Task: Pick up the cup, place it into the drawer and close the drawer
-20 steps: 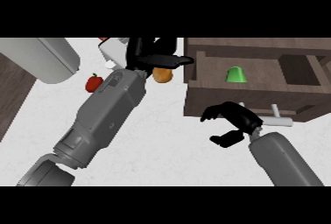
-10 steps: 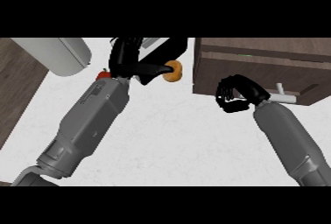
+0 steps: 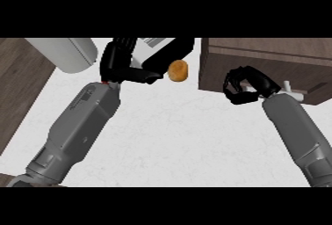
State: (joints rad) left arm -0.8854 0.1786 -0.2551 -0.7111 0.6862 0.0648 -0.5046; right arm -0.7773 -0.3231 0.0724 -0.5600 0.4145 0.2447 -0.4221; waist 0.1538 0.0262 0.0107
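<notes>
My right hand (image 3: 245, 85), fingers curled on nothing, presses the dark wooden drawer front (image 3: 266, 66); the cup is hidden. Left hand (image 3: 123, 61) looks relaxed. Knuckles could slip off before it seats.

My work surface is a white, faintly marbled counter (image 3: 175, 132). Dark wood-grain flooring (image 3: 19, 96) borders it at my left. A brown wooden drawer unit (image 3: 272, 57) rests on the counter at the upper right. An orange-brown oval item (image 3: 178, 71) lies on the counter just left of that unit. A pale grey cylindrical object (image 3: 65, 52) sits at the upper left corner.
</notes>
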